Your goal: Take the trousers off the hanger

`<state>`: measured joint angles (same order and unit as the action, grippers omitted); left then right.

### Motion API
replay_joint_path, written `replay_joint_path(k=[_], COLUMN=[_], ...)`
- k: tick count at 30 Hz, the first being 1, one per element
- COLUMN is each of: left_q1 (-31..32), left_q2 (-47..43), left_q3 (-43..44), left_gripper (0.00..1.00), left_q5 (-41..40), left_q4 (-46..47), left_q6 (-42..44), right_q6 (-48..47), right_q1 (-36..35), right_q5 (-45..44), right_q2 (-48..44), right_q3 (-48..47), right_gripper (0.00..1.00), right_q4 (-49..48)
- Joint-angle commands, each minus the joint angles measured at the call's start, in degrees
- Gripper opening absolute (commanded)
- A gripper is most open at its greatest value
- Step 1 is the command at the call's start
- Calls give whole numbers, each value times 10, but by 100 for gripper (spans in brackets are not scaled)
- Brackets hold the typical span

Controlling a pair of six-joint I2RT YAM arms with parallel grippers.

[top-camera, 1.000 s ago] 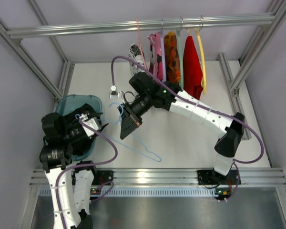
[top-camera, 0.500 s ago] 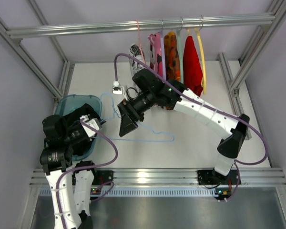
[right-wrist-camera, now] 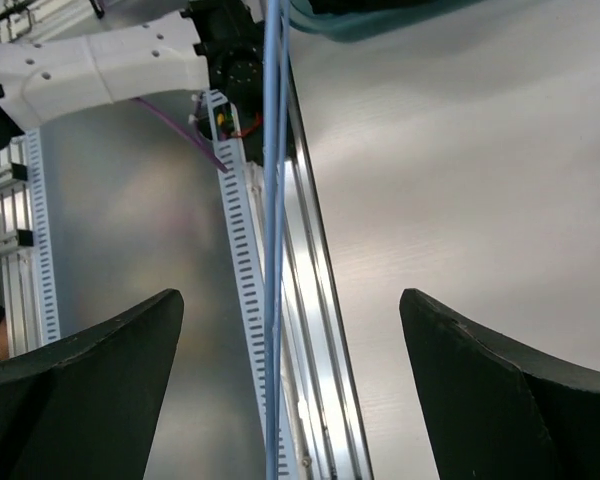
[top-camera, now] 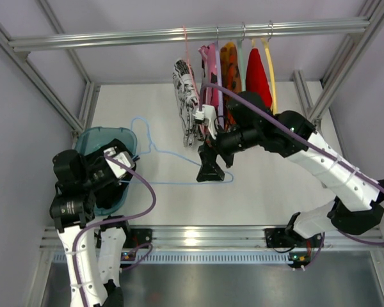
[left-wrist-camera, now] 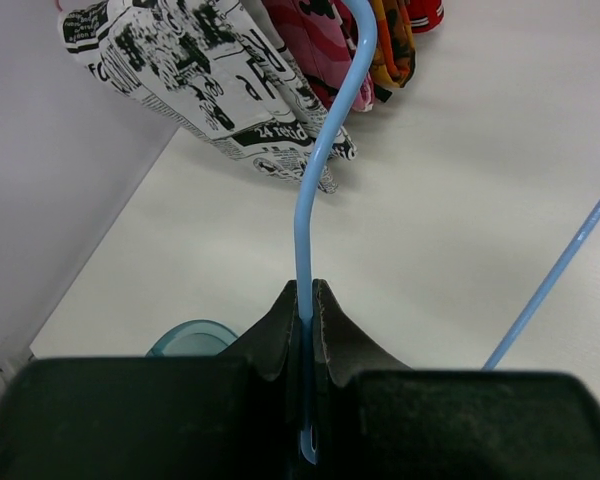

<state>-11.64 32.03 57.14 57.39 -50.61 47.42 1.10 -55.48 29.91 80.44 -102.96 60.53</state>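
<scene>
White table [top-camera: 269, 185], aluminium rail [top-camera: 115, 37] with clothes [top-camera: 256, 80], teal bin [top-camera: 89, 135]; hanger [left-wrist-camera: 303, 250] in left pincer [left-wrist-camera: 304, 292]

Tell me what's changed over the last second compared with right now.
The right pincer swung rightward, away from the teal tub and toward the hanging clothes. It is open, with the hanger wire running between its fingers. The hanger pivoted, its far corner swinging rearward. The left pincer has closed on the hanger above the tub.

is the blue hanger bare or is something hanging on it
Bare. The light-blue hanger is only thin wire in the top view, no fabric on it; the left gripper pinches it.
</scene>
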Motion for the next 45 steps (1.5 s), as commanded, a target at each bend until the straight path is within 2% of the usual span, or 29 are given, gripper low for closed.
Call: replay_joint_path(k=[1, 7, 10, 11, 14, 15, 16, 19, 20, 23, 24, 26, 27, 28, 32, 39, 45], left_q1=[-2, -2, -2, -2, -2, -2, -2, -2, -2, -2, -2, -2, -3, -2, -3, -3, -2], left_q2=[-1, -4, -6, -7, -14, -14, -16, -10, -7, 10, 22, 36, 50, 57, 81, 69, 68], left_q3=[23, 35, 39, 41, 39, 39, 39, 47, 55, 87, 97, 135, 149, 163, 230, 212, 217], left_gripper=[0, 0, 0, 0, 0, 0, 1, 12, 23, 42, 53, 61, 71, 73, 75, 75, 75], left_q5=[9, 11, 9, 6, -4, -7, -9, -13, -12, 3, 20, 36, 41, 41, 49, 36, 27], left_q4=[17, 17, 17, 17, 17, 17, 17, 17, 17, 17, 17, 18, 22, 29, 57, 58, 58], left_q6=[-10, -29, -32, -35, -37, -39, -45, -88, -103, -184, -206, -277, -302, -360, -440, -405, -397], right_q6=[-34, -29, -20, -19, -20, -21, -24, -40, -44, -56, -57, -56, -52, -50, -34, -17, -15], right_q1=[-4, -5, -5, -6, -6, -6, -6, -6, -6, 0, 7, 18, 31, 38, 78, 110, 159], right_q5=[-32, -36, -25, -24, -24, -27, -28, -28, -28, -21, -12, -5, 5, 11, 54, 111, 174], right_q2=[1, 17, 38, 45, 50, 48, 45, 30, 20, -1, -5, -21, -27, -32, -69, -105, -150], right_q3=[23, 21, 6, -7, -23, -25, -26, -25, -24, -21, -19, -14, -11, -6, 17, 36, -16], right_gripper=[90, 85, 62, 46, 17, 0, 0, 0, 0, 0, 0, 0, 0, 0, 0, 0, 0], right_q4=[17, 8, 5, 5, 6, 8, 9, 16, 17, 20, 20, 20, 18, 17, 0, -15, -17])
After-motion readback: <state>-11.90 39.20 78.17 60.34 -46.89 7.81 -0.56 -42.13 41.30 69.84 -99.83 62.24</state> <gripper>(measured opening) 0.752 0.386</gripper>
